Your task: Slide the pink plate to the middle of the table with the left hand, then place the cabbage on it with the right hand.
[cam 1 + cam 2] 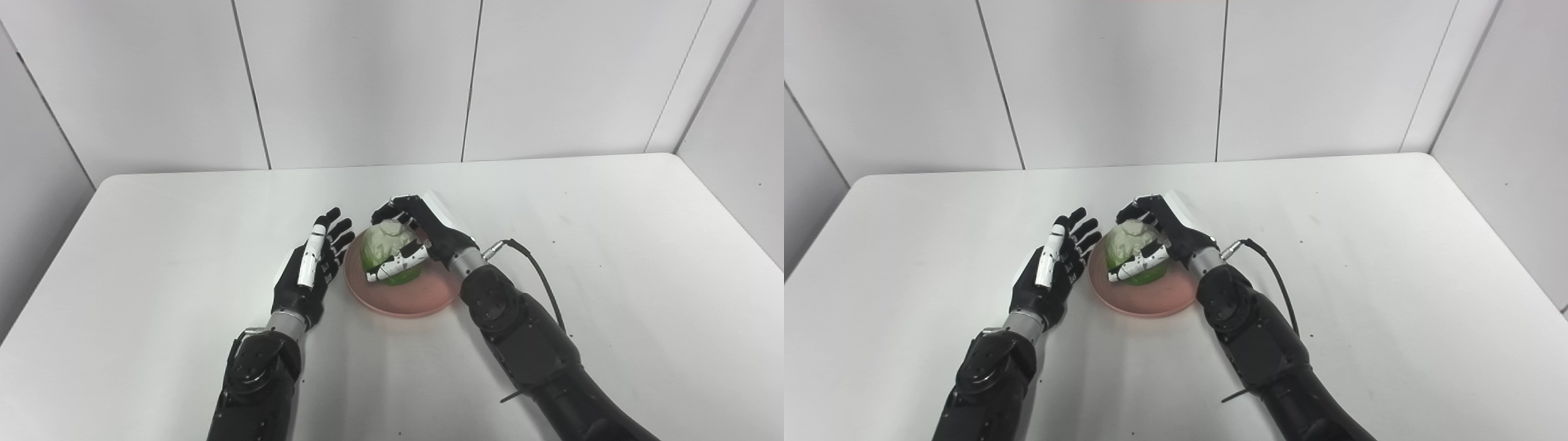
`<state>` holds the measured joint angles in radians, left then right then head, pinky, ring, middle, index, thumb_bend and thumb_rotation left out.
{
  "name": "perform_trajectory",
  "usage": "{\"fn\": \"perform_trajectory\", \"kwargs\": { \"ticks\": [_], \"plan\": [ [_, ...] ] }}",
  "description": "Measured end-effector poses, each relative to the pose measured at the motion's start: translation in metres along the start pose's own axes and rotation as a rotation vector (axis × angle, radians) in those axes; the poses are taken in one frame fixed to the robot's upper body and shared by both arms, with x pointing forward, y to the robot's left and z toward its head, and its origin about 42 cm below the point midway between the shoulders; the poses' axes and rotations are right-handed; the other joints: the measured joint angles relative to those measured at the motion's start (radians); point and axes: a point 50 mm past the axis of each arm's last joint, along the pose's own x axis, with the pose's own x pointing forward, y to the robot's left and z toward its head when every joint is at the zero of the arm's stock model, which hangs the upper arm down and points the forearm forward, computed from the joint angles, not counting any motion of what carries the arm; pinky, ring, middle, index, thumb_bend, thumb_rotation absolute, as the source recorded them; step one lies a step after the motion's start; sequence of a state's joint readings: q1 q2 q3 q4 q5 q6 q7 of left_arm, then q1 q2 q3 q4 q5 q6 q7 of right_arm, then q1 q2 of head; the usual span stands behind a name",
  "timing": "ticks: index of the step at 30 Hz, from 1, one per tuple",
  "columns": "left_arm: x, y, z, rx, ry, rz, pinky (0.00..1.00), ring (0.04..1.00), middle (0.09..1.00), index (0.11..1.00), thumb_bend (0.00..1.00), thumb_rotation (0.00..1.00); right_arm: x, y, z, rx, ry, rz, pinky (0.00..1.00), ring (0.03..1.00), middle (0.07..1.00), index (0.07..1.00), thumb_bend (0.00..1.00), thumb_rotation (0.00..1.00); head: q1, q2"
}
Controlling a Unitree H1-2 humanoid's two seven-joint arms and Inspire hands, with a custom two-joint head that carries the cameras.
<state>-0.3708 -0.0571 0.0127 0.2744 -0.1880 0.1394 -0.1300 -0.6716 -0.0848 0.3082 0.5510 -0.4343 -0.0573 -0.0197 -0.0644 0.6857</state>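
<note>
Both of my black arms come up from the bottom edge, and they are the closest things I see. My left hand [309,269] is flat and holds nothing, with its fingers spread apart and pointing toward 1 o'clock. It sits just beside the pink plate [416,299], at the plate's 9 o'clock side. I cannot tell if it touches the rim. My right hand [419,236] reaches in from 4 o'clock and is wrapped around the cabbage [383,248], fingers curled over the top and thumb across the front. That green and white cabbage sits on the plate, toward its far left part. Plate and cabbage are near the middle of the white table [612,245].
</note>
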Motion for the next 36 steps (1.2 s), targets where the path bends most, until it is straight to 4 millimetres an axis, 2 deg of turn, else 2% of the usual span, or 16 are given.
{"fn": "perform_trajectory", "kwargs": {
  "ticks": [5,12,13,14,16,20,21,23,28,29,30,33,36],
  "plan": [
    [0.0,0.0,0.0,0.001,0.0,0.0,0.92,0.921,0.928,0.927,0.47,1.0,-0.003,0.002,-0.001,0.001,-0.005,0.002,0.4,0.398,0.488,0.531,0.51,0.0,0.0,0.0],
    [0.0,0.0,0.0,0.001,-0.001,-0.001,0.9,0.918,0.927,0.924,0.47,1.0,-0.016,0.001,0.0,0.002,-0.031,0.006,0.47,0.415,0.501,0.543,0.51,0.0,-0.002,0.0],
    [0.0,0.0,0.0,0.001,-0.001,-0.001,0.9,0.92,0.928,0.925,0.47,1.0,-0.019,0.001,0.001,0.0,-0.037,0.013,0.54,0.537,0.591,0.632,0.72,0.02,-0.003,0.0],
    [0.0,0.0,0.0,0.001,-0.001,-0.001,0.9,0.92,0.928,0.926,0.47,1.0,-0.022,0.0,0.0,-0.002,-0.042,0.017,0.56,0.578,0.622,0.662,0.79,0.03,-0.003,0.0],
    [0.0,0.0,0.001,0.001,0.0,-0.001,0.89,0.923,0.928,0.926,0.47,1.0,-0.026,-0.002,0.001,-0.007,-0.053,0.025,0.63,0.678,0.712,0.743,0.86,0.09,-0.003,0.0],
    [0.0,0.0,0.001,0.003,0.001,-0.004,0.91,0.927,0.934,0.933,0.48,1.0,-0.032,-0.009,0.004,-0.042,-0.078,0.059,0.8,0.884,0.931,0.967,0.98,0.33,-0.005,0.0],
    [0.0,0.0,0.001,0.004,0.001,-0.004,0.91,0.927,0.933,0.933,0.48,1.0,-0.033,-0.011,0.006,-0.046,-0.088,0.064,0.81,0.892,0.941,0.973,0.99,0.34,-0.005,0.0],
    [0.0,0.0,0.001,0.003,0.004,-0.005,0.91,0.926,0.934,0.934,0.47,1.0,-0.035,-0.015,0.01,-0.05,-0.102,0.063,0.85,0.958,0.988,0.995,1.0,0.47,-0.005,-0.002],
    [0.0,-0.001,0.002,0.002,0.008,-0.006,0.91,0.926,0.935,0.938,0.47,1.0,-0.04,-0.018,0.019,-0.053,-0.137,0.058,0.9,1.0,1.0,1.0,1.0,0.68,-0.006,-0.006],
    [0.0,-0.001,0.002,0.002,0.007,-0.006,0.91,0.927,0.935,0.938,0.47,1.0,-0.042,-0.018,0.018,-0.051,-0.136,0.054,0.9,1.0,1.0,1.0,1.0,0.68,-0.006,-0.006],
    [0.0,-0.001,0.002,0.002,0.007,-0.007,0.91,0.929,0.935,0.936,0.46,1.0,-0.044,-0.018,0.017,-0.047,-0.136,0.049,0.92,1.0,1.0,1.0,1.0,0.75,-0.006,-0.009],
    [0.0,-0.001,0.002,-0.001,0.007,-0.008,0.9,0.923,0.93,0.927,0.46,1.0,-0.05,-0.019,0.011,-0.014,-0.114,-0.002,0.93,1.0,1.0,1.0,1.0,0.82,-0.008,-0.014],
    [0.0,0.0,0.002,-0.001,0.005,-0.005,0.91,0.918,0.925,0.922,0.47,1.0,-0.058,-0.019,0.003,0.024,-0.087,-0.069,0.93,1.0,1.0,1.0,1.0,0.93,-0.011,-0.018]
  ]
}}
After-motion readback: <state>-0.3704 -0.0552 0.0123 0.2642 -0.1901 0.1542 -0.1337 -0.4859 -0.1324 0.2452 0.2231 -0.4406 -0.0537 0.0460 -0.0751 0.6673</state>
